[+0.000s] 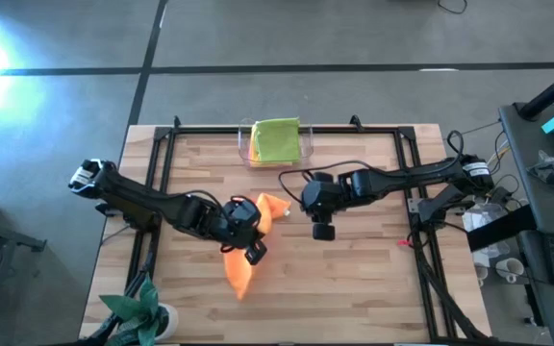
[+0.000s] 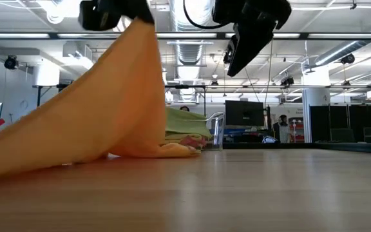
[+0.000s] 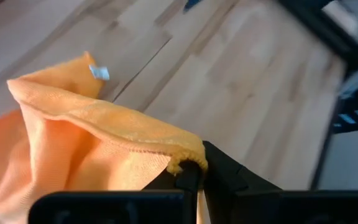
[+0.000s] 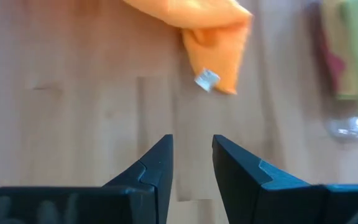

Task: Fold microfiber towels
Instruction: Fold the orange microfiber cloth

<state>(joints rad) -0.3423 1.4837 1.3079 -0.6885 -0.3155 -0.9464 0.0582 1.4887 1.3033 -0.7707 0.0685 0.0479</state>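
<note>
Orange towel (image 1: 241, 252) lies on wooden counter (image 1: 354, 279), one edge lifted. Left hand (image 3: 191, 177) pinches hemmed edge tight. Right hand (image 4: 192, 163) hovers near tagged corner, fingers partly apart, holds nothing. Cloth looks soft, light, limp; best hold at corners. Other towels (image 1: 275, 140) folded in clear tray (image 1: 308, 146).

free: bare table (image 1: 354, 279) front-right — blocked: orange towel (image 1: 241, 269) | tray (image 1: 306, 144)

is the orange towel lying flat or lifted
Lifted: the left pincer, shut on the orange towel's edge, holds it raised like a tent, lower end on the table.
</note>
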